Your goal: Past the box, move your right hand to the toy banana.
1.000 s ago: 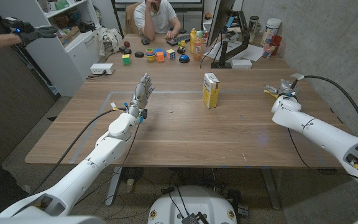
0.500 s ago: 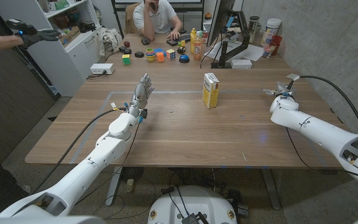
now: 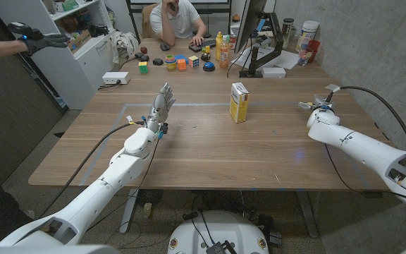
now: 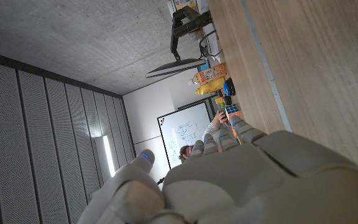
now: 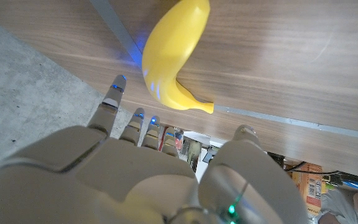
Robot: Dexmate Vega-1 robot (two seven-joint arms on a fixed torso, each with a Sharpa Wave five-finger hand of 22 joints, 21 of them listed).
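Banana, yellow toy, lies on the wooden table at the far right side, near the table's right edge and the concrete wall. Right wrist view: it sits just beyond the right hand, fingers spread and reaching toward it, nothing held; a gap of bare wood between fingertips and fruit. A pale tape line runs along the tabletop beside it

Head view: right hand hides most of the banana; only a sliver of something pale at its fingertips, too small to make out. Box, yellow and white, stands upright mid-table, well apart to the left of that hand, bare wood between them

Left hand stands raised over the left half of the table, fingers straight and apart, holding nothing. Wide open wood in front of both arms

Far edge crowded: small coloured toys, bottles, a monitor stand. A seated person behind, cut off by the frame top; a gloved hand enters at upper left
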